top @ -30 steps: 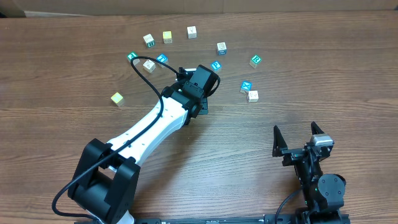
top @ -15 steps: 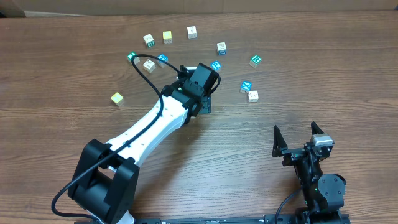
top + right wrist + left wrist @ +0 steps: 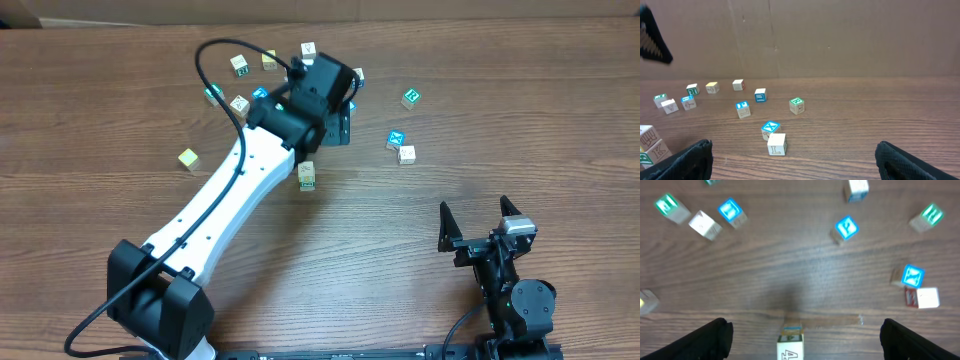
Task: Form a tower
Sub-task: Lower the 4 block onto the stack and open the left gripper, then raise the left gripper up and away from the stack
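Tower [image 3: 307, 177] judged light, rigid, topple-prone; grip opposite side faces, low. Left gripper [image 3: 805, 327] and right gripper [image 3: 482, 214]: jaws spread, empty.

My left arm [image 3: 225, 205] has one long white link with smooth rounded shells, capped by chunky black joint housings at base and wrist. A thin black cable [image 3: 199, 62] loops off the wrist, and another trails from the base. My right arm [image 3: 512, 285] is all black, with a small grey block on top. Its fingers [image 3: 445, 218] are black, flat and pointed.
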You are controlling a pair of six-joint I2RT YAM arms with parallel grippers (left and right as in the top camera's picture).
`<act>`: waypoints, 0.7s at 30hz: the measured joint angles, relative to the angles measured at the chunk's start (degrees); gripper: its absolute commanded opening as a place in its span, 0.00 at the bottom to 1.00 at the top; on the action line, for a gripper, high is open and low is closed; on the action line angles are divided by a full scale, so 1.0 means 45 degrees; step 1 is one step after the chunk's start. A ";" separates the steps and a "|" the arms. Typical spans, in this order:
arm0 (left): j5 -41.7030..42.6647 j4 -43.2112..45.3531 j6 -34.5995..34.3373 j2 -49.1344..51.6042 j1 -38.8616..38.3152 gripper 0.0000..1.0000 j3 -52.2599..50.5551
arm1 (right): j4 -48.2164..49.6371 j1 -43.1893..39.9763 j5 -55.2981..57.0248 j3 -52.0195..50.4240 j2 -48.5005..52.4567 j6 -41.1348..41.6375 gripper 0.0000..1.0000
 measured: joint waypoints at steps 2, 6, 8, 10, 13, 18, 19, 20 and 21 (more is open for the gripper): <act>-0.0005 -0.0058 0.0010 0.0000 0.0112 1.00 0.0311 | 0.0000 0.0000 -0.0005 0.0000 0.0000 -0.0005 1.00; -0.0005 -0.0117 0.0044 0.0000 0.0267 1.00 0.0389 | 0.0000 0.0000 0.0000 0.0000 0.0000 0.0000 1.00; -0.0005 -0.0121 0.0044 0.0000 0.0267 1.00 0.0389 | 0.0005 0.0000 0.0000 0.0000 0.0000 0.0000 1.00; -0.0005 -0.0121 0.0044 0.0000 0.0267 1.00 0.0389 | -0.0005 0.0000 -0.0005 0.0000 0.0000 0.0000 1.00; -0.0005 -0.0121 0.0044 0.0000 0.0267 1.00 0.0389 | -0.0010 0.0000 0.0000 0.0000 0.0000 0.0005 1.00; -0.0005 -0.0121 0.0044 0.0000 0.0267 1.00 0.0389 | -0.0005 0.0000 0.0005 0.0000 0.0000 0.0000 1.00; -0.0005 -0.0121 0.0044 0.0000 0.0267 1.00 0.0389 | 0.0000 0.0000 0.0000 0.0000 0.0000 0.0000 1.00; -0.0005 -0.0121 0.0044 0.0000 0.0267 1.00 0.0389 | -0.0005 0.0000 -0.0005 0.0000 0.0000 0.0005 1.00; -0.0005 -0.0121 0.0044 0.0000 0.0267 1.00 0.0389 | -0.0005 0.0000 0.0000 0.0000 0.0000 0.0000 1.00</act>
